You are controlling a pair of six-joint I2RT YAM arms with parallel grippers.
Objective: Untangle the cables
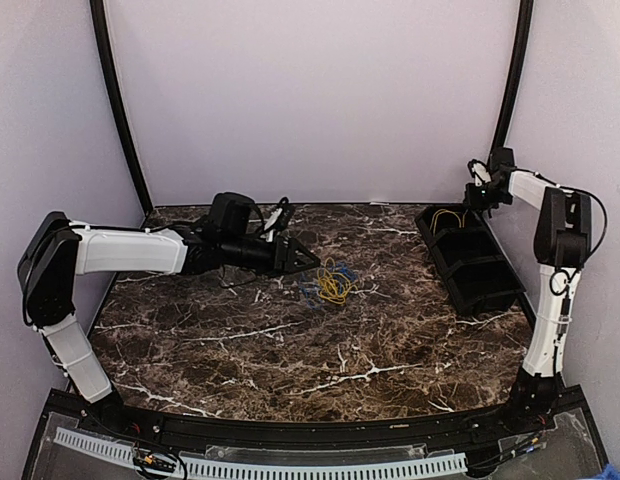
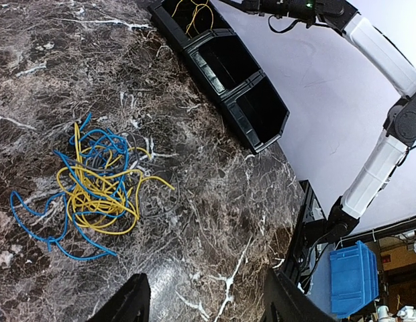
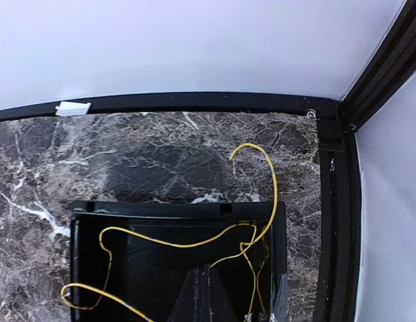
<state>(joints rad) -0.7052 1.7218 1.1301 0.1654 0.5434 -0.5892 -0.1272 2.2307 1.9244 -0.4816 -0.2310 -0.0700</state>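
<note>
A tangle of thin yellow and blue cables [image 1: 332,285] lies on the marble table near its middle; in the left wrist view the tangle [image 2: 94,188] is up and left of the fingers. My left gripper [image 1: 308,259] hovers just left of the tangle, open and empty, its jaws wide apart [image 2: 204,305]. My right gripper [image 1: 477,196] is above the far compartment of the black bin [image 1: 495,290]. Its jaws are together [image 3: 208,272] with nothing visible between them. A loose yellow cable [image 3: 188,243] lies in that compartment, one end arching over the bin's far wall.
The black bin [image 2: 258,144] has three compartments and stands along the table's right side. The two nearer compartments look empty. A blue crate [image 2: 352,278] sits off the table. The enclosure walls and black frame posts [image 1: 115,90] close in the back and sides.
</note>
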